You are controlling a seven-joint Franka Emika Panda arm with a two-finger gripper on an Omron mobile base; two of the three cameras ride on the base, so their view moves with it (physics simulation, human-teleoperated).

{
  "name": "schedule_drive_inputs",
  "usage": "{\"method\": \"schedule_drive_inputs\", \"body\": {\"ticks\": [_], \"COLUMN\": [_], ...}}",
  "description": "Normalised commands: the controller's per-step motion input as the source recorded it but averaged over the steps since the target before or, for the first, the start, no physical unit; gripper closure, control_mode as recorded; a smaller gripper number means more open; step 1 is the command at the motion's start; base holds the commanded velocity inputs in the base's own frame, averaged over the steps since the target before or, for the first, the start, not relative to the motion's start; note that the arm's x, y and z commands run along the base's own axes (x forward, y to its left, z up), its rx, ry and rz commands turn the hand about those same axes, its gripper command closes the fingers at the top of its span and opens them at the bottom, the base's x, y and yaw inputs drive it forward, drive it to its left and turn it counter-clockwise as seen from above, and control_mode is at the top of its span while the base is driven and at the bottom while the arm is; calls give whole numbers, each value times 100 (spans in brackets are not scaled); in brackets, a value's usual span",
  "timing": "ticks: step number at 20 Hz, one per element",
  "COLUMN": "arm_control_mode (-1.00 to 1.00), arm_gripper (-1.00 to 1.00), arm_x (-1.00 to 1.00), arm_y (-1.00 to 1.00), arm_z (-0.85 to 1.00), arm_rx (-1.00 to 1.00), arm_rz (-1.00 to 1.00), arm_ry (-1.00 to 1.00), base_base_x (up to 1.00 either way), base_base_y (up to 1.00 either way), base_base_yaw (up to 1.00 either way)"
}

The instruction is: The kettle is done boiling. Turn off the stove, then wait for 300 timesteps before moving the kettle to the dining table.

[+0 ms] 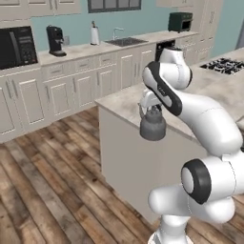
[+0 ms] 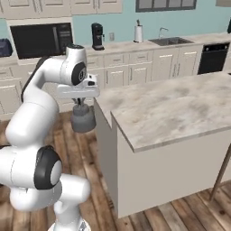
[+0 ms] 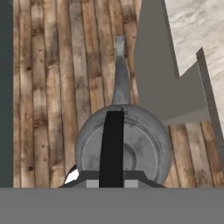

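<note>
The dark grey kettle hangs in the air beside the end of the island, over the wood floor. My gripper is shut on its arched handle from above. In the right base view the kettle hangs under the gripper, just left of the marble corner. The hand view looks straight down on the kettle, its black handle running up between the fingertips, its spout pointing away. The dining table is the beige marble slab to the kettle's right. The stove lies far off on the island's lower counter.
The island's cream end panel stands right beside the kettle. A wall counter with a coffee machine, paper towel roll, sink and microwave runs along the back. A stool leg shows at the island's right.
</note>
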Motion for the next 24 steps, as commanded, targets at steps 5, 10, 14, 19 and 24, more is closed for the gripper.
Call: {"method": "schedule_drive_inputs", "body": {"ticks": [5, 10, 14, 19, 24], "arm_control_mode": [100, 100, 100, 100, -100], "arm_gripper": [100, 100, 100, 100, 100], "arm_x": [0, 0, 0, 0, -18], "arm_y": [0, 0, 0, 0, 0], "arm_z": [0, 0, 0, 0, 15], "arm_rx": [0, 0, 0, 0, 0], "arm_rz": [0, 0, 0, 0, -2], "arm_ry": [0, 0, 0, 0, -7], "base_base_x": [-4, 0, 1, -1, -4], "base_base_y": [-61, -55, 0, 0, 0], "base_base_yaw": [21, 17, 2, 0, 0]}}
